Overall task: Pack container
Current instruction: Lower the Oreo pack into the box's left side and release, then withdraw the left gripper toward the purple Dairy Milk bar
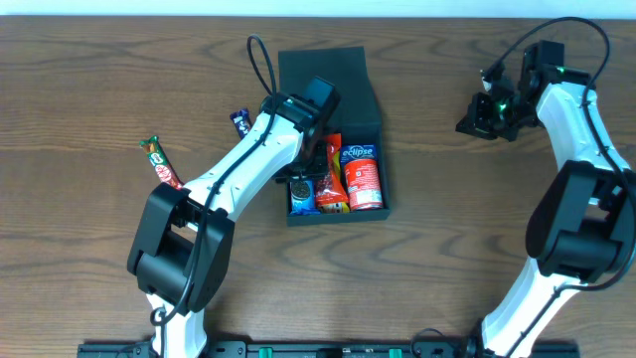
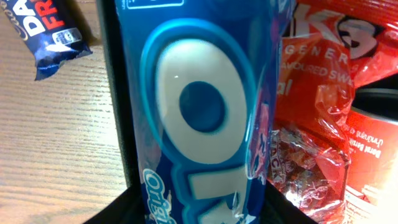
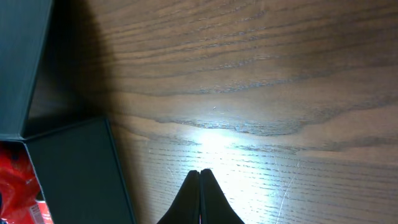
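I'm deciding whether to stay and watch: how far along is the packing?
Done: a red snack bag, a blue Eclipse pack and a red can lie in the container. In hand: the left gripper is at the blue Oreo pack inside it; whether it grips it is unclear. The right gripper is shut over bare table. Left: a dark-blue bar and a green-and-red bar lie on the table outside, and the lid is open.
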Controlling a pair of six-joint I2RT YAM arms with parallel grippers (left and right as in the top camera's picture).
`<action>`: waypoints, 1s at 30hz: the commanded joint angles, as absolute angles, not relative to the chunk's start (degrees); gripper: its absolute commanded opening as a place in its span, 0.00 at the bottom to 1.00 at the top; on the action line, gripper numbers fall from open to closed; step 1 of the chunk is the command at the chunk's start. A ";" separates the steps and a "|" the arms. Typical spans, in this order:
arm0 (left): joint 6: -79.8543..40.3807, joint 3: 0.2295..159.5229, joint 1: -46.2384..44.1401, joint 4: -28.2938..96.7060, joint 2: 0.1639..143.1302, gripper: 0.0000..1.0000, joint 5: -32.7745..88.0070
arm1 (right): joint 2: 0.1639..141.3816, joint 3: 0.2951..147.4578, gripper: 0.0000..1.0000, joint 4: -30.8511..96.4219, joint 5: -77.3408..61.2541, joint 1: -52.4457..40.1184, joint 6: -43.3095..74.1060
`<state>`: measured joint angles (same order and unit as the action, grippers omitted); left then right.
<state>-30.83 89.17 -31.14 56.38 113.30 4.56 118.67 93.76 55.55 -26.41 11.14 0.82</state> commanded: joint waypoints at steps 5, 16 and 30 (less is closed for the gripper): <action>-29.71 90.76 -30.76 56.58 113.82 0.67 4.49 | 118.61 94.61 0.02 55.77 -27.27 11.38 0.21; -25.10 105.67 -30.76 63.26 113.47 0.68 4.01 | 118.61 94.61 0.02 55.77 -27.24 11.38 0.19; -24.43 106.17 -27.29 64.07 113.49 0.06 -4.08 | 118.61 94.61 0.02 55.53 -27.22 11.38 0.16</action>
